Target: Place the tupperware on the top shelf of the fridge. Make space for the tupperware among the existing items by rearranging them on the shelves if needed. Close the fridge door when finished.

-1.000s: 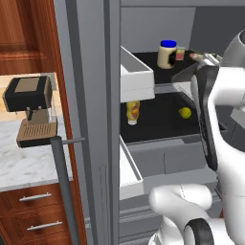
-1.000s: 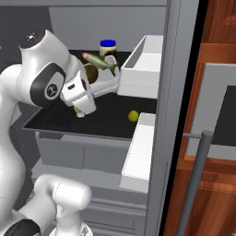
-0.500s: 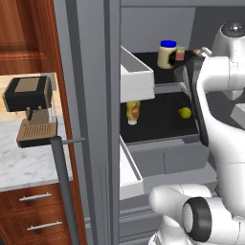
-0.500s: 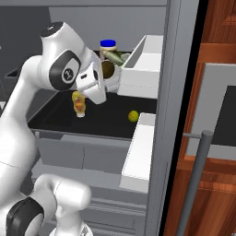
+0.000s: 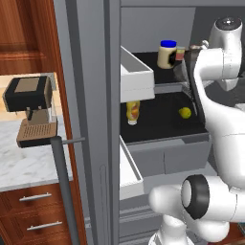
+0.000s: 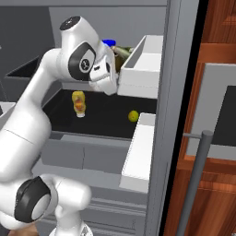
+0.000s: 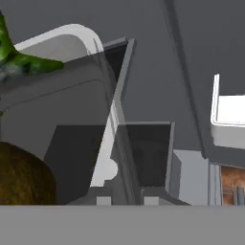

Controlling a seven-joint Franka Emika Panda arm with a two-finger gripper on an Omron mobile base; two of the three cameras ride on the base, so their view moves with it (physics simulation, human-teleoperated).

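Beside the fingers (image 7: pixel 103 200), tupperware (image 7: pixel 57 110) touches.

Kitchen: open fridge (image 5: pixel 91 72), coffee machine (image 5: pixel 29 109) on marble counter (image 5: pixel 24 165), wood cabinets (image 5: pixel 28 36).

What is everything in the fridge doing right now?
fridge: door open.
tupperware: up by the top shelf, at the gripper, with the fish and the brown lump inside.
white jar: upright on the top shelf, blue lid on.
yellow squeeze bottle: standing on the lower shelf.
yellow fruit: lying on the lower shelf.
gripper: beside the tupperware's rim; I can't tell if it's open or shut.
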